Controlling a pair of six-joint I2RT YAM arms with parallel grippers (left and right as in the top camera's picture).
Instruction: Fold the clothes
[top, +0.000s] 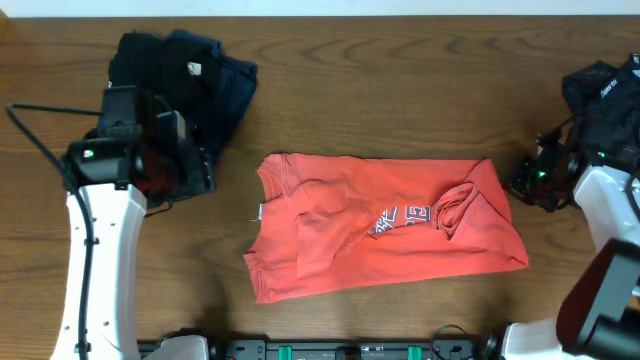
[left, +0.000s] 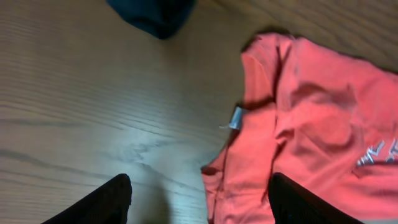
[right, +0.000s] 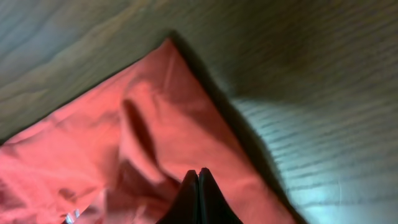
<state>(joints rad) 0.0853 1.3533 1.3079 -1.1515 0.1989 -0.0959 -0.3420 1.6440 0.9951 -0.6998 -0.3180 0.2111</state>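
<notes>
Left pincer (left: 200, 190) is spread, shirt (left: 311, 124) edge under it; a thin grab may slip. Right pincer (right: 198, 180) is pressed together, empty.

The large orange-red short-sleeved cloth T-shirt (top: 385, 225) was a soft, matt knit, creased and rumpled. Its navy-and-white lettering (top: 400, 215) lay flat like a print. A small white label (left: 237, 118) at its edge looked like smooth fabric. The brown wooden table (top: 400, 80) showed a fine streaked grain under a smooth, faintly glossy finish that caught pale reflections. The black and navy cloth garments (top: 200, 75) looked matt and limp. The left arm's white shell (top: 100, 250) seemed smooth, hard plastic. The left gripper (left: 200, 183) had matt black fingers (left: 106, 202).
</notes>
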